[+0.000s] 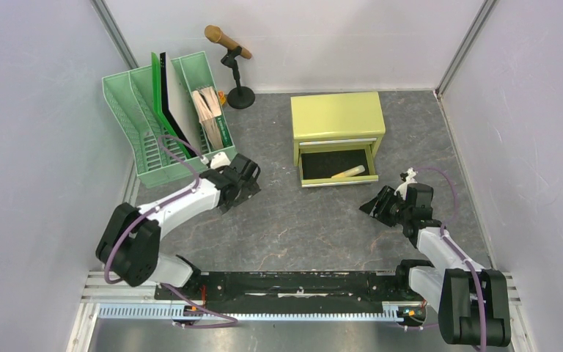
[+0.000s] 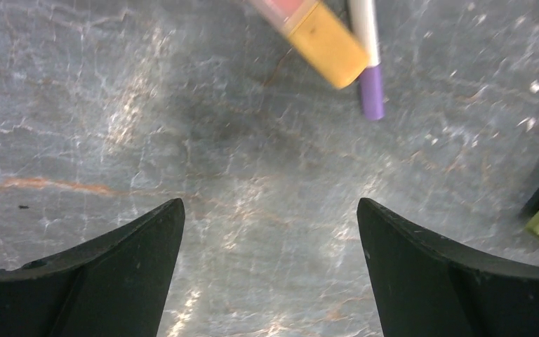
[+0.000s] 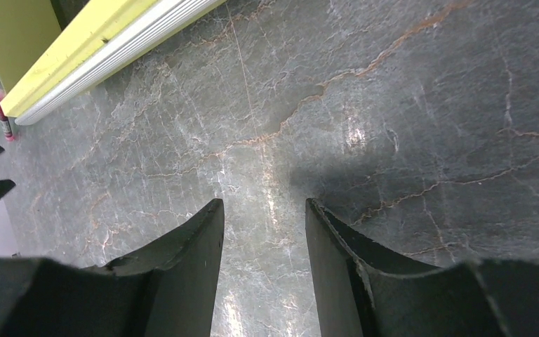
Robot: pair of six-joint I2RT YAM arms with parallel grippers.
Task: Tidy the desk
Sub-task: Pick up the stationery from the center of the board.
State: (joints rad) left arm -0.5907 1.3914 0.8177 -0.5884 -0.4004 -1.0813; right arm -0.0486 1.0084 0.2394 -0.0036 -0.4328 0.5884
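The desk is a dark grey veined tabletop. My left gripper hangs low over it, just in front of the green file rack. In the left wrist view it is open and empty. Ahead of it lie a yellow and pink block and a white pen with a purple cap. My right gripper is low over the desk, right of the open drawer. In the right wrist view it is open and empty.
A yellow-green cabinet stands at the back, its lower drawer pulled open with a pale yellow tube inside. A microphone on a black stand is right of the rack. A pink marker lies past the drawer front.
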